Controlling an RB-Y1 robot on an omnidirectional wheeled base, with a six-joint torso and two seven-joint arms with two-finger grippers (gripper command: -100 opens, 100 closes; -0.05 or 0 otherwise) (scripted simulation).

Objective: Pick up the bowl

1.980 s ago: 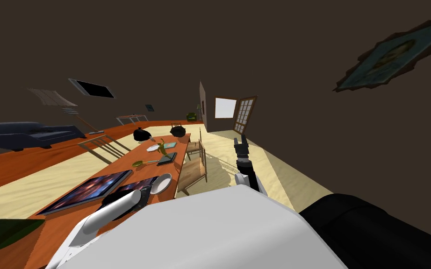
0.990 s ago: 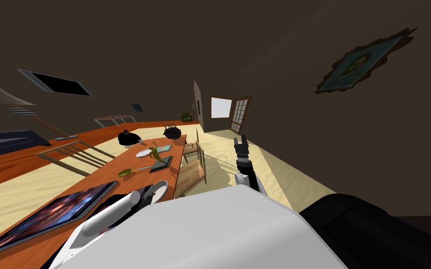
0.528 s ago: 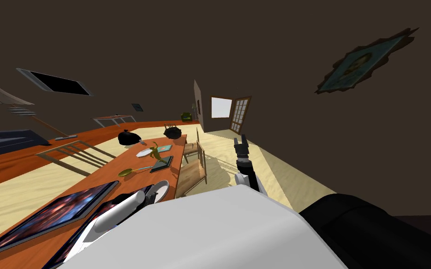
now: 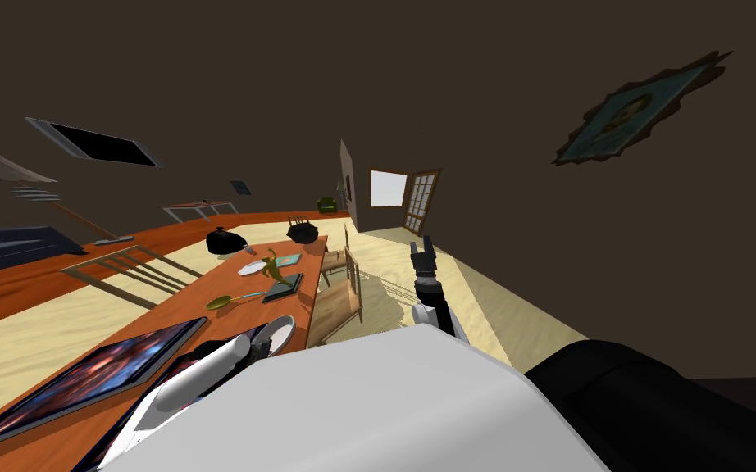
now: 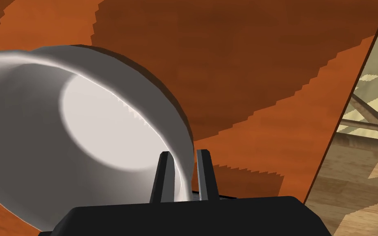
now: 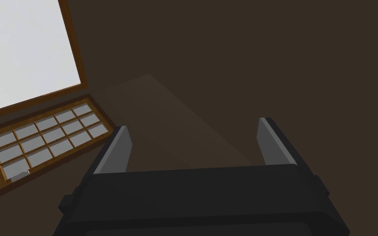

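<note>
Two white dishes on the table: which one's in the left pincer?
The near bowl at the table edge; the left pincer is shut on its rim. The other white dish lies farther along, beside the green figure.

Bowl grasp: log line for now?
left gripper: shut on bowl rim | bowl: at edge of orange table, lift unclear | right gripper: open, idle

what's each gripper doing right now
left gripper: shut on the rim of the white bowl
right gripper: open, holding nothing
</note>
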